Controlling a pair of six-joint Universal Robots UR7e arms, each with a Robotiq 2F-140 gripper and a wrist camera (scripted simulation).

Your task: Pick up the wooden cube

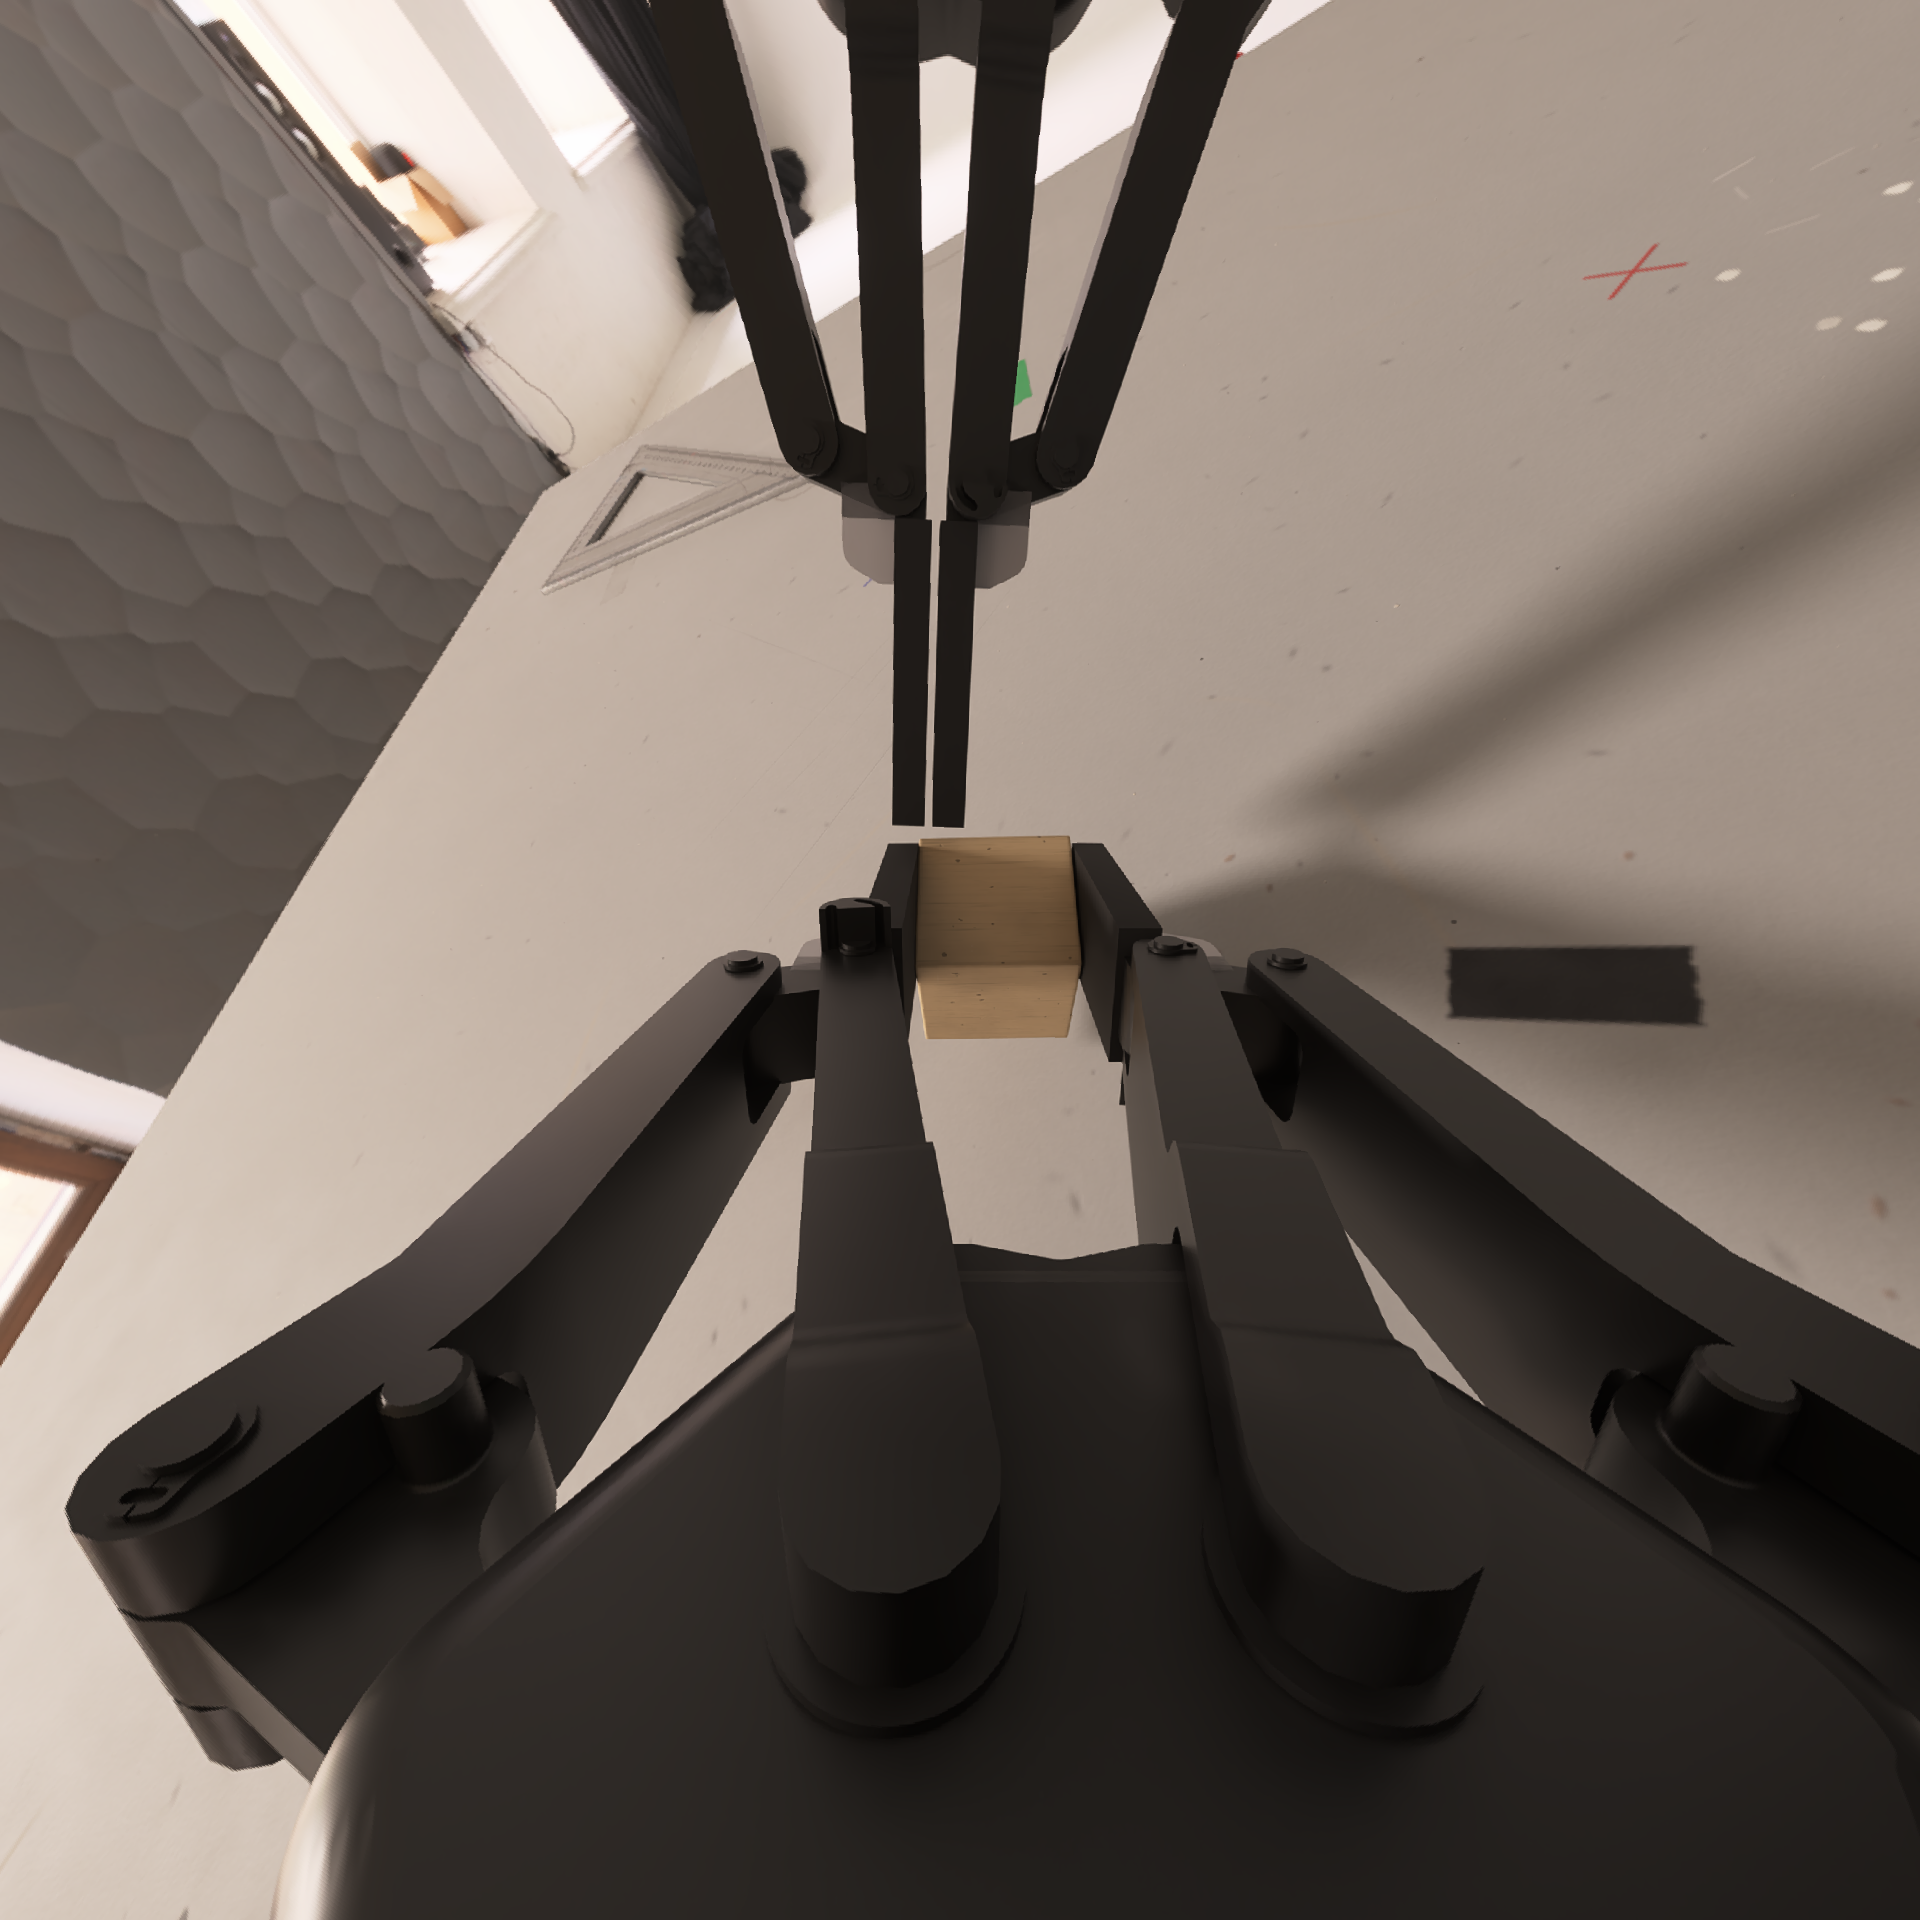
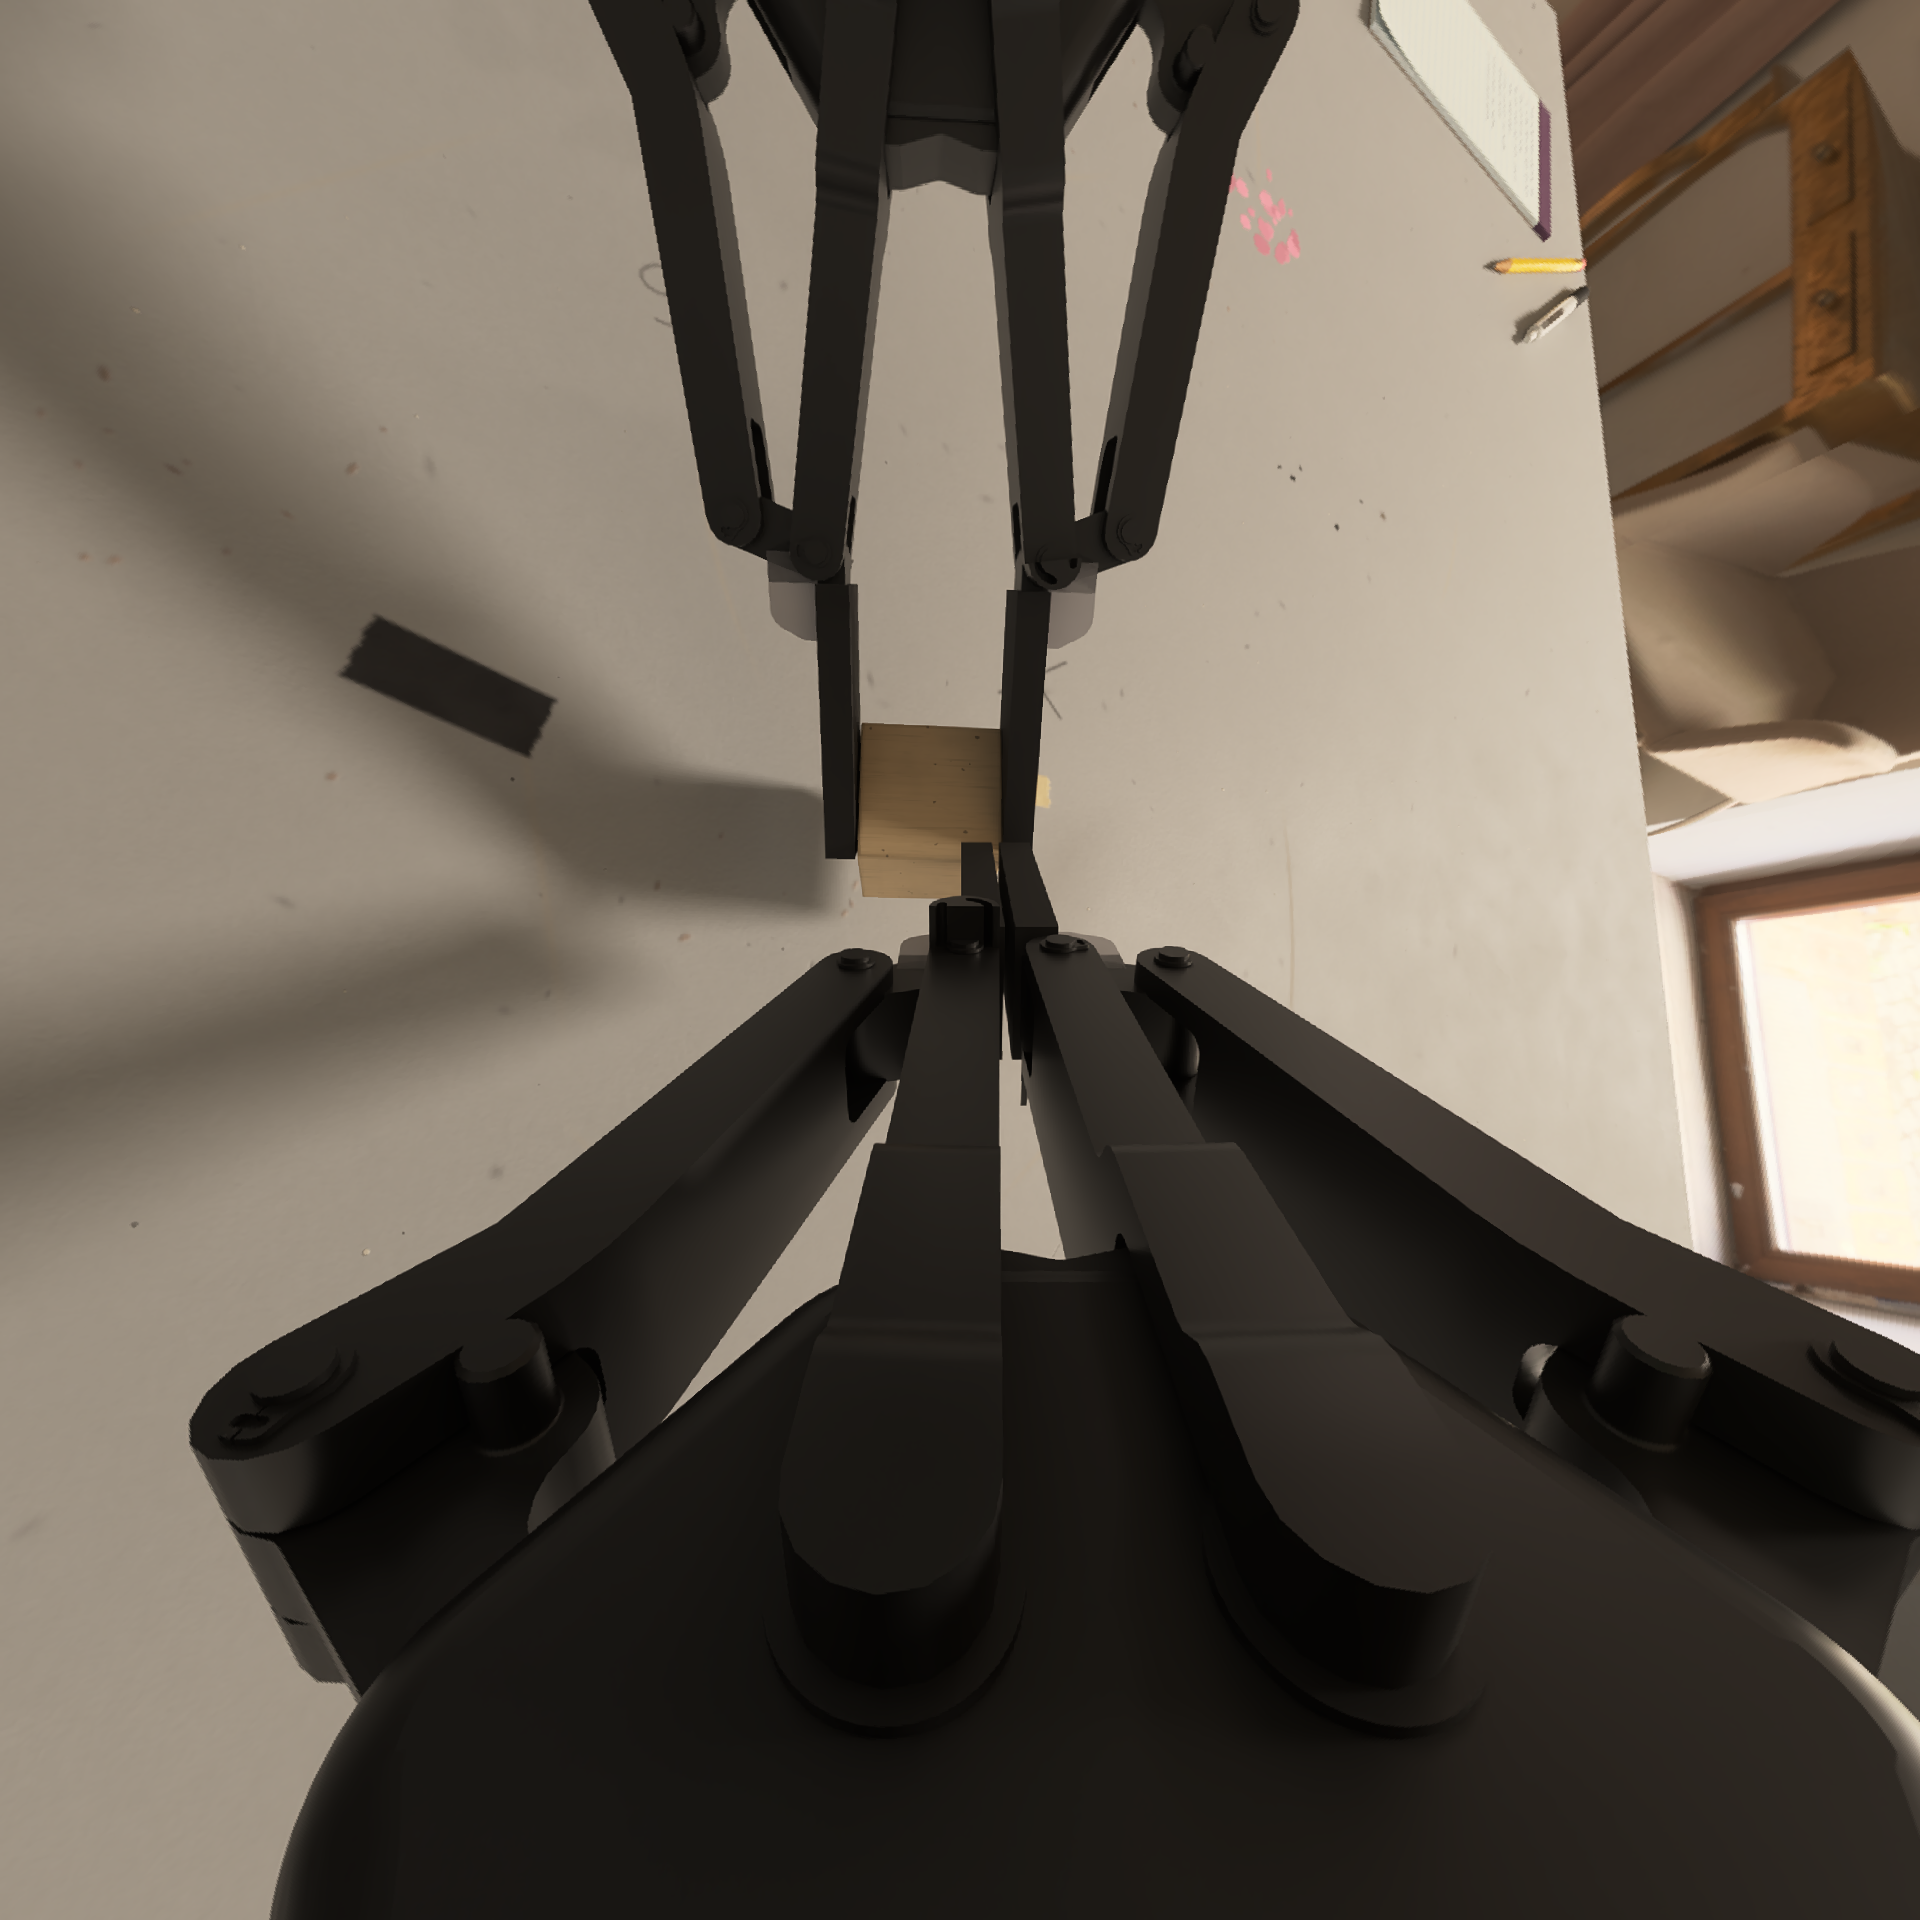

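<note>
The wooden cube (image 1: 995, 935) is a pale block clamped between the two fingers of my left gripper (image 1: 995, 864), which is shut on its sides. My right gripper (image 1: 928, 816) comes in from the opposite side, shut and empty, with its tips just short of the cube's far face. In the right wrist view the right gripper (image 2: 992, 868) has its fingers pressed together right in front of the cube (image 2: 925, 795), which the left gripper (image 2: 925, 842) grips from above in that view. The cube's shadow falls on the table (image 2: 1299, 623) to its left.
A black tape strip (image 1: 1574, 985) lies on the table beside the grippers; it also shows in the right wrist view (image 2: 447, 684). A metal triangle ruler (image 1: 644, 520) lies near the table edge. A notebook (image 2: 1465, 94), pencil (image 2: 1543, 266) and pen (image 2: 1553, 315) lie by the far edge.
</note>
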